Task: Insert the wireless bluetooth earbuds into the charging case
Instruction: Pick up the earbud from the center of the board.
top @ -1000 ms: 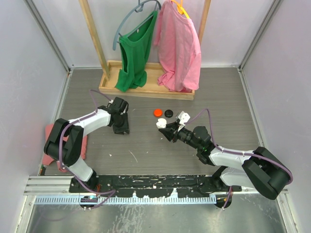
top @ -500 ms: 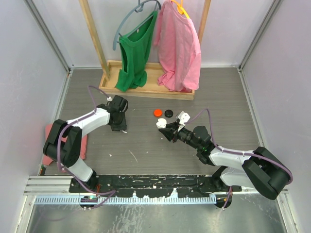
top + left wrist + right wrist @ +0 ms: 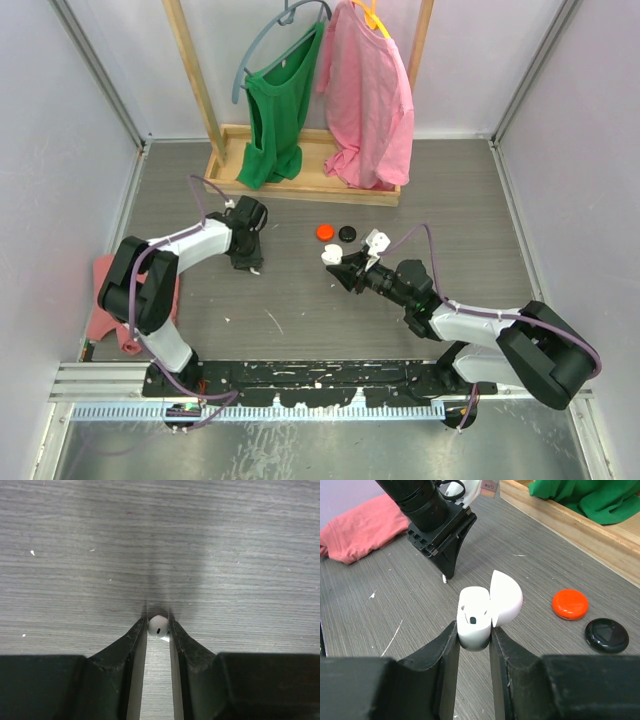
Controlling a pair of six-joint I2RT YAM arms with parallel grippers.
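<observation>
A white earbud (image 3: 158, 625) sits between my left gripper's (image 3: 158, 628) fingertips, low against the grey table; its stem shows under that gripper in the right wrist view (image 3: 444, 579). In the top view my left gripper (image 3: 251, 264) points down at the table left of centre. My right gripper (image 3: 474, 636) is shut on the white charging case (image 3: 475, 617), lid (image 3: 506, 597) open, held above the table. In the top view the case (image 3: 331, 256) is at the tip of my right gripper (image 3: 338, 264), a short way right of the left gripper. No other earbud shows.
An orange-red puck (image 3: 325, 232) and a black puck (image 3: 347, 233) lie just beyond the case. A wooden rack base (image 3: 300, 185) with a green and a pink shirt stands at the back. A pink cloth (image 3: 105, 290) lies at the left. A thin white fleck (image 3: 272, 322) lies near front.
My left gripper has turned and settled more upright over the earbud, shifting slightly. The right arm and the case have not moved.
</observation>
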